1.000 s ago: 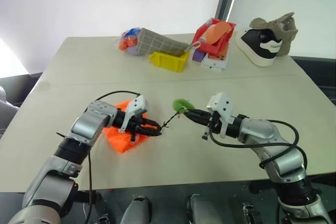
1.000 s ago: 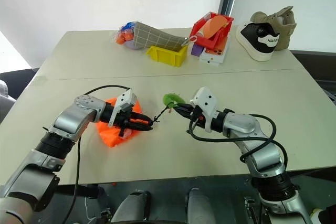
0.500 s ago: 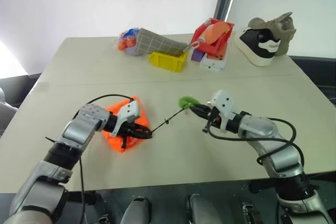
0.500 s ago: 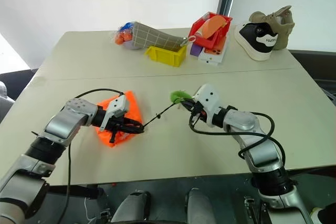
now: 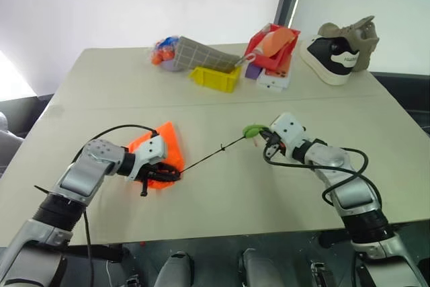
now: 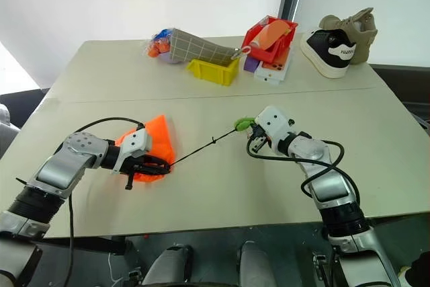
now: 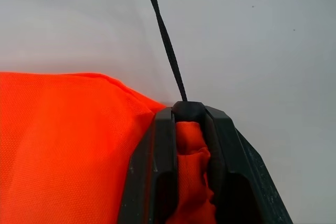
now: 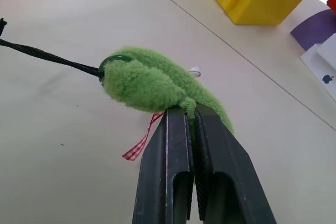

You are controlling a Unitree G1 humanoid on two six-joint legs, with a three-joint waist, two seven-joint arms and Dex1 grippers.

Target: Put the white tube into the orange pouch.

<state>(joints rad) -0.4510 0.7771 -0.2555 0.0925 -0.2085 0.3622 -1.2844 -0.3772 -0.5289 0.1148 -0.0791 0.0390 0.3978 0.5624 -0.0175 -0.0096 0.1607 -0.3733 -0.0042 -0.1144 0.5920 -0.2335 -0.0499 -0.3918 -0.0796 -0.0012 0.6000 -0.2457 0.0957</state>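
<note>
Item 1, orange pouch (image 5: 156, 154): lies flat on the table (image 5: 222, 196) at lower left of the head views. We judge it soft, light and floppy, likely to slide or bunch if pushed. The left gripper (image 7: 189, 124) has its jaws clamped on a gathered fold at the pouch's neck, where the cord leaves it. That neck looks the soundest place to hold.

Item 2, black cord (image 5: 205, 158): thin, drawn nearly straight across mid-frame from the pouch neck to the green ring. We judge it limp and of little use for steering the pouch.

Item 3, green ring (image 8: 152, 85): fuzzy and soft, with a small red-checked ribbon beneath. The right gripper (image 8: 191, 116) has its jaws pressed together on the ring's fuzz, right of centre in the head views.

Item 4, white tube: we cannot place it in these views. It may already be inside the pouch, but that is hidden.

Item 5, open room: bare tabletop surrounds both grippers, with the near edge close along the bottom of the frame. A yellow bin (image 5: 216, 76), a red tray (image 5: 272, 48) and a shoe (image 5: 339, 50) stand well apart at the upper edge.
</note>
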